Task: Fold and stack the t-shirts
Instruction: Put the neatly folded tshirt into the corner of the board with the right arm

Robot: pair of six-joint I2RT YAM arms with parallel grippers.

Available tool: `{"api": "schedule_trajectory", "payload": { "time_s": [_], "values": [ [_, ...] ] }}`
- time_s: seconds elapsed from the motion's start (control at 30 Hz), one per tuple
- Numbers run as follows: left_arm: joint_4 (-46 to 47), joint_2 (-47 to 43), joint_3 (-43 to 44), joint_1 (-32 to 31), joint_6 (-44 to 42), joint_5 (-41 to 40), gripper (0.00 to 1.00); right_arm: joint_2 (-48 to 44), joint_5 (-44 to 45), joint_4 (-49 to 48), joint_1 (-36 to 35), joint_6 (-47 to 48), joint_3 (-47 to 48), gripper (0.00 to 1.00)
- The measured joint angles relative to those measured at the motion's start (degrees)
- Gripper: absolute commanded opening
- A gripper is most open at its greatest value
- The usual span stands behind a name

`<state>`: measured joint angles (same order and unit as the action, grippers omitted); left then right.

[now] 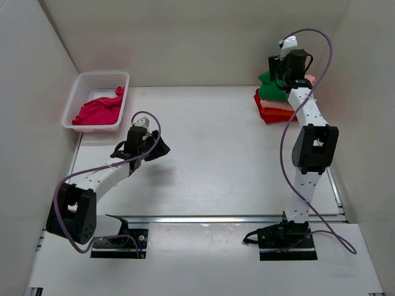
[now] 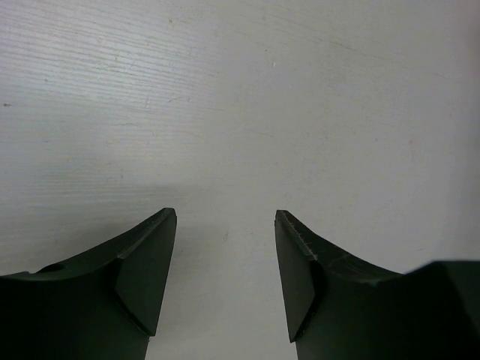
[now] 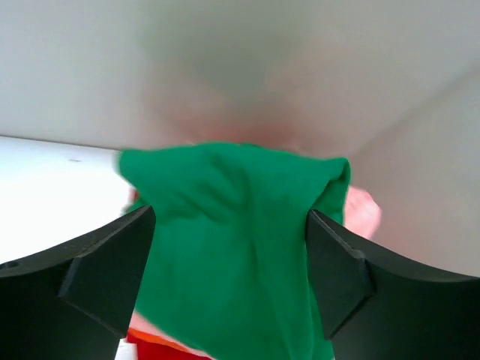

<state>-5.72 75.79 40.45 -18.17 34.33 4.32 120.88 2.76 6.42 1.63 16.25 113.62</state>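
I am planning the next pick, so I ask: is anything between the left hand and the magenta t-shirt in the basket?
Only the near wall of the white basket stands between the left hand and the magenta t-shirt. The basket is open on top, so a reach from above looks unobstructed.

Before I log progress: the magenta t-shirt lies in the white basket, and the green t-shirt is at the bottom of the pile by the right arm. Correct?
Not quite: the green t-shirt is on top, above the red-toned t-shirts; the top external view shows it. The magenta t-shirt does lie in the white basket.
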Motion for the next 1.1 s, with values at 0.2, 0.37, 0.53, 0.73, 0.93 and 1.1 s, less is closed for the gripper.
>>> {"api": "schedule_trajectory", "payload": {
  "time_s": [0.2, 0.37, 0.53, 0.73, 0.93, 1.1],
  "values": [
    [0.15, -0.07, -0.63, 0.04, 0.0, 0.07, 0.66, 0.04, 9.6, -1.16, 0.76, 0.9, -2.54, 0.83],
    [0.2, -0.15, -0.66, 0.09, 0.07, 0.22, 0.66, 0.02, 16.59, -2.93, 1.2, 0.81, -2.29, 0.83],
    [0.33, -0.46, -0.76, 0.04, 0.28, 0.24, 0.66, -1.29, 13.42, -0.76, 1.7, -0.61, -1.92, 0.42],
    [0.81, -0.81, -1.46, -0.11, 0.79, 0.26, 0.66, -5.49, -0.11, 0.87, 1.29, -4.39, -2.36, 0.0],
    [0.87, -1.55, -1.57, -0.02, 1.01, 0.42, 0.66, -6.16, -8.37, 0.24, 0.02, -6.6, -4.68, 0.0],
    [0.98, -1.66, -1.6, 0.11, 1.25, 0.7, 0.65, 0.9, -13.51, 0.87, 2.69, -9.07, -0.44, 0.0]
  ]
}}
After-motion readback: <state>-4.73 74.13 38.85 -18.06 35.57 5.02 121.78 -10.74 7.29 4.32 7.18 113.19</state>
